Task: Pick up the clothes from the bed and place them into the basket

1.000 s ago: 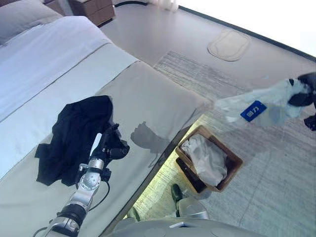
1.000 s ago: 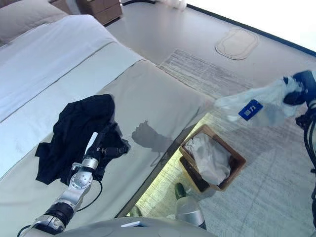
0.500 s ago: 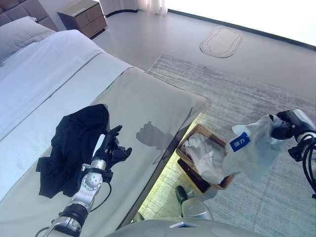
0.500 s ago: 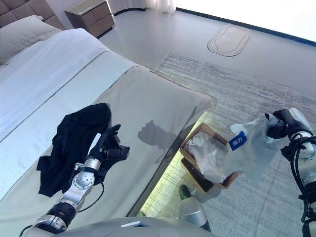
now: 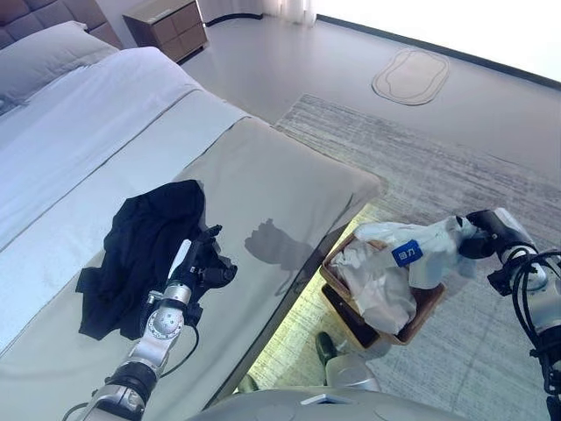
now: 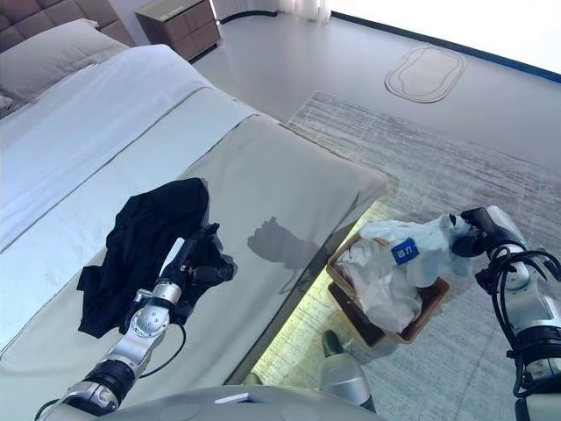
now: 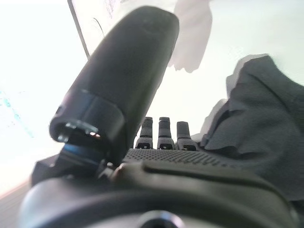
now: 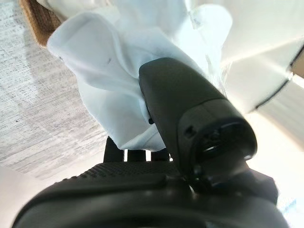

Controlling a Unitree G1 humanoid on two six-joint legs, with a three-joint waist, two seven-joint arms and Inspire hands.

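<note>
A black garment (image 5: pixel 145 241) lies crumpled on the grey bed cover (image 5: pixel 280 184). My left hand (image 5: pixel 206 263) is held open above the bed over the garment's right edge, not touching it; the garment shows past its fingers (image 7: pixel 161 133) in the left wrist view (image 7: pixel 256 128). My right hand (image 5: pixel 480 235) is shut on a white garment with a blue label (image 5: pixel 412 254), which drapes over the wooden basket (image 5: pixel 429 303) on the floor beside the bed. More white cloth (image 5: pixel 377 294) lies in the basket. The right wrist view shows the white garment (image 8: pixel 104 71) pinched under my thumb (image 8: pixel 190 109).
The basket stands on a grey rug (image 5: pixel 421 167) close to the bed's foot corner (image 5: pixel 372 184). A pillow (image 5: pixel 44 57) and a wooden nightstand (image 5: pixel 166 22) are at the far left. An oval mat (image 5: pixel 410 74) lies on the floor beyond the rug.
My right hand has swung the white garment down and to the left, from out over the rug to on top of the basket. The left hand has stayed by the black garment. The camera has shifted.
</note>
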